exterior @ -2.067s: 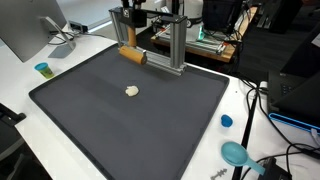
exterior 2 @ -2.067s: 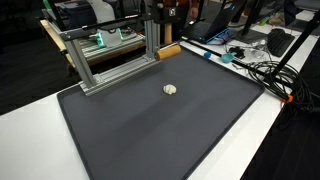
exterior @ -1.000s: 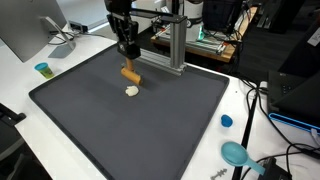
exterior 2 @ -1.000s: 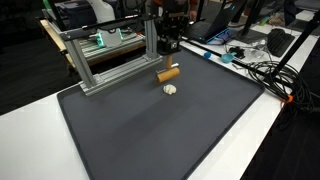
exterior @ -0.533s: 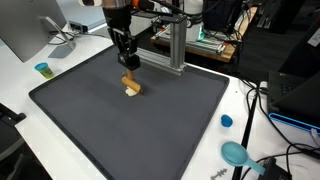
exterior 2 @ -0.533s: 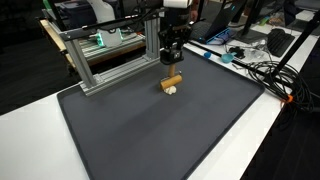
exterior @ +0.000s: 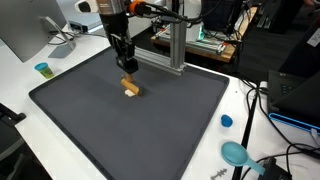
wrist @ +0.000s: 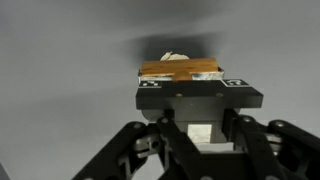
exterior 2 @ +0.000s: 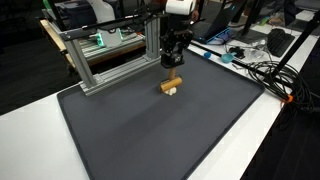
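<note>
— Is it gripped?
— Yes, your gripper (exterior: 128, 74) clamps the wooden mallet (exterior: 130, 86), far-centre over the mat (exterior: 150, 135), just above the white lump (exterior 2: 171, 91). Push lower and the lump could skid away.

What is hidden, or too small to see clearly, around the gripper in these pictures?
- White lump: in the wrist view the wooden mallet's head covers most of it. In both exterior views it is too small to identify.
- Gripper: its own body hides part of the fingers in the wrist view, and they are small in both exterior views. Still, it can be made out as partly closed on the mallet.
- No view shows whether the mallet touches the lump.
</note>
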You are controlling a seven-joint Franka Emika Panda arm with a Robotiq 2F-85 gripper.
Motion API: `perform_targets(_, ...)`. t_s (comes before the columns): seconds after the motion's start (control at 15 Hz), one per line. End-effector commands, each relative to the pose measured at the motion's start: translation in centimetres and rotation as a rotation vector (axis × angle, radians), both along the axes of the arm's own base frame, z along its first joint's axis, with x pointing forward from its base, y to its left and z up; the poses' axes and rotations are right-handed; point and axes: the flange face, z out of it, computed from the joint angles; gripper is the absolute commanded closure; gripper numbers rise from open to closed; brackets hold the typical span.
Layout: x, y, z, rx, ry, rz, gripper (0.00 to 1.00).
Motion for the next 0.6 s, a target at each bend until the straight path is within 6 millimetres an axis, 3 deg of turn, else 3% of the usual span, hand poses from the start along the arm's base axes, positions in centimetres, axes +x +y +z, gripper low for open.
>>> perform_targets(0.0,1.0,-0.8,-1.4,0.006,0.073,-0.040,0.79)
perform_targets(0.2,1.4,-0.9,-1.9,0.015,0.086,-0.047,0.79)
perform_targets(0.53,3.1,-0.4,-0.4,0.004,-0.023,-0.058,0.79)
